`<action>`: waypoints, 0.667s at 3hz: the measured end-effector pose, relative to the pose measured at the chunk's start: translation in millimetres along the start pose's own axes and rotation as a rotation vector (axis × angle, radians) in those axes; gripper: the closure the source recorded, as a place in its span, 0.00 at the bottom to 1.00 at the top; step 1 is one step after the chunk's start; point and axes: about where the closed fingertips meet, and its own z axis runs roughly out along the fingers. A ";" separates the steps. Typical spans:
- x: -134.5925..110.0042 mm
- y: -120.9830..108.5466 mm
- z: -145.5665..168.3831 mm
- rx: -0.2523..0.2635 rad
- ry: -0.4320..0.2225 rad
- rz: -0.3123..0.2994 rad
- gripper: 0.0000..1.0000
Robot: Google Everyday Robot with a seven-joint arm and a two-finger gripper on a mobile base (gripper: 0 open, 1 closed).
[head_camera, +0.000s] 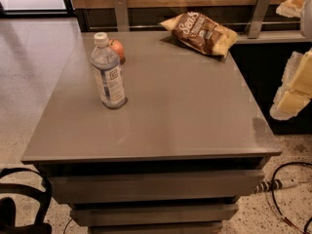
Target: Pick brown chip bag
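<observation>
The brown chip bag [201, 33] lies at the far right of the grey table [185, 116], near the back edge. It is dark brown with yellow ends and white lettering. My gripper [287, 57] hangs at the right edge of the view, beyond the table's right side, to the right of the bag and nearer to the camera than it. Its pale yellow fingers [295, 89] stand apart and hold nothing.
A clear water bottle [108, 74] stands upright at the table's left. A reddish apple [117, 48] sits just behind it. A wooden wall with metal brackets [258, 13] backs the table. Cables and a power strip [280, 184] lie on the floor at right, and a black strap [22, 199] at lower left.
</observation>
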 end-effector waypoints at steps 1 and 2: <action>-0.3 -0.3 -0.4 0.001 0.000 0.000 0.00; 6.7 -40.5 10.1 0.064 -0.007 0.039 0.00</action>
